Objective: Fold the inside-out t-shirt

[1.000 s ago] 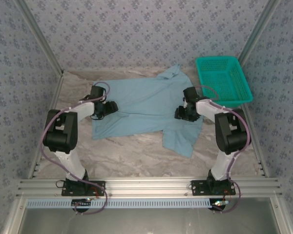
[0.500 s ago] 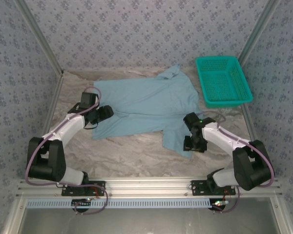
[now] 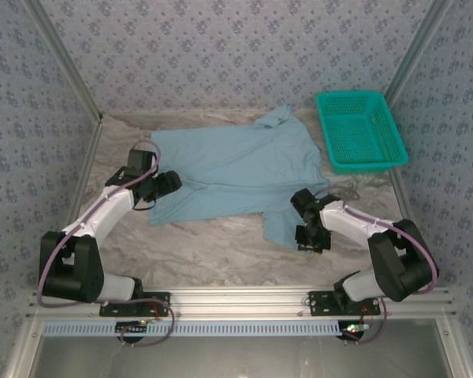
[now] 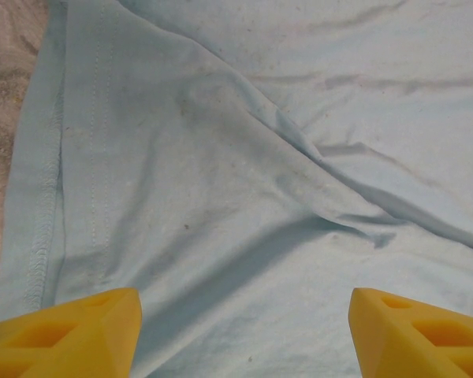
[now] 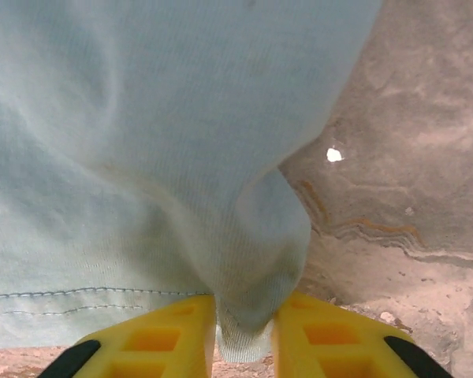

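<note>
The light-blue inside-out t-shirt lies spread across the far half of the marble table, one sleeve hanging toward the near right. My right gripper sits at that sleeve's near corner, and its yellow fingers are shut on a bunched fold of the sleeve hem. My left gripper hovers over the shirt's left edge with its yellow fingertips far apart and only flat, creased cloth between them.
A teal plastic mesh basket stands at the far right corner. Bare marble table runs between the shirt and the aluminium rail at the near edge. Patterned walls close in the left, right and back.
My right gripper slid from the shirt's right side down to the sleeve's near corner and closed on the cloth. The left gripper shifted slightly left and stayed open.
</note>
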You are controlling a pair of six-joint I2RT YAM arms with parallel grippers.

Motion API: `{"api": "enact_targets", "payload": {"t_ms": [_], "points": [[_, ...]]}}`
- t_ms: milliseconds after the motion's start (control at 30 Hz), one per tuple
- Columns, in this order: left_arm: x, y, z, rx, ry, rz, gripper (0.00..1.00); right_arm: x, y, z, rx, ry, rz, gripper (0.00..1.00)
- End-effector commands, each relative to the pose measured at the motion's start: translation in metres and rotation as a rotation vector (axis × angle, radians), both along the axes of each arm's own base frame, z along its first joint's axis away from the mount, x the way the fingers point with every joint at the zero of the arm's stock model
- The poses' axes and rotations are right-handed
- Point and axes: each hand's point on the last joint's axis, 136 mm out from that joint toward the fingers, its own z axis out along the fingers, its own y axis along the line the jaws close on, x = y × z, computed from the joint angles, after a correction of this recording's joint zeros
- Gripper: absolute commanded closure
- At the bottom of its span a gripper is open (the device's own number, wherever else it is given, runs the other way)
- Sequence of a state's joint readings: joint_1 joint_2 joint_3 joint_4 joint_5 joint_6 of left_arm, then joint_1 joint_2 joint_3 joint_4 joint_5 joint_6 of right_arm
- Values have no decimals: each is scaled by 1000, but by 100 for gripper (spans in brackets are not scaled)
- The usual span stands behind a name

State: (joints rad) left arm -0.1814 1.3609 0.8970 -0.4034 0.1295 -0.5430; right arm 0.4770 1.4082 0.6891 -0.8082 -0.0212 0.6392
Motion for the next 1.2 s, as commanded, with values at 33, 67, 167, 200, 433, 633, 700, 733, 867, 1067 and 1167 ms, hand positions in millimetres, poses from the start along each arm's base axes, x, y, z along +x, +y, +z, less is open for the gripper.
{"api": "enact_targets", "payload": {"t_ms": [33, 67, 167, 200, 433, 633, 700, 733, 867, 1067, 1167], "points": [[-7, 12, 13, 56, -13, 16, 30, -4, 8, -7, 27, 20, 8, 83], [-13, 16, 9, 75, 6, 26, 30, -4, 8, -4, 26, 15, 10, 85], [-34, 31, -12, 125, 86, 63, 29, -3, 7, 4, 26, -2, 11, 92], [-44, 36, -22, 137, 126, 76, 29, -1, 8, 7, 31, -12, 13, 94], [-92, 59, -62, 186, 265, 158, 28, 14, 16, 25, 65, -59, 13, 98], [-87, 57, -81, 163, 292, 164, 29, 21, 17, 30, 81, -76, 57, 99], [-83, 54, -87, 152, 303, 153, 32, 22, 17, 31, 84, -76, 60, 99], [-81, 53, -89, 150, 302, 149, 35, 22, 17, 31, 85, -76, 62, 99], [-78, 54, -95, 150, 309, 144, 46, 21, 16, 30, 82, -73, 67, 99], [-82, 54, -103, 149, 316, 143, 59, 21, 14, 31, 79, -78, 63, 99], [-84, 55, -106, 153, 323, 141, 64, 23, 13, 35, 70, -81, 66, 99]]}}
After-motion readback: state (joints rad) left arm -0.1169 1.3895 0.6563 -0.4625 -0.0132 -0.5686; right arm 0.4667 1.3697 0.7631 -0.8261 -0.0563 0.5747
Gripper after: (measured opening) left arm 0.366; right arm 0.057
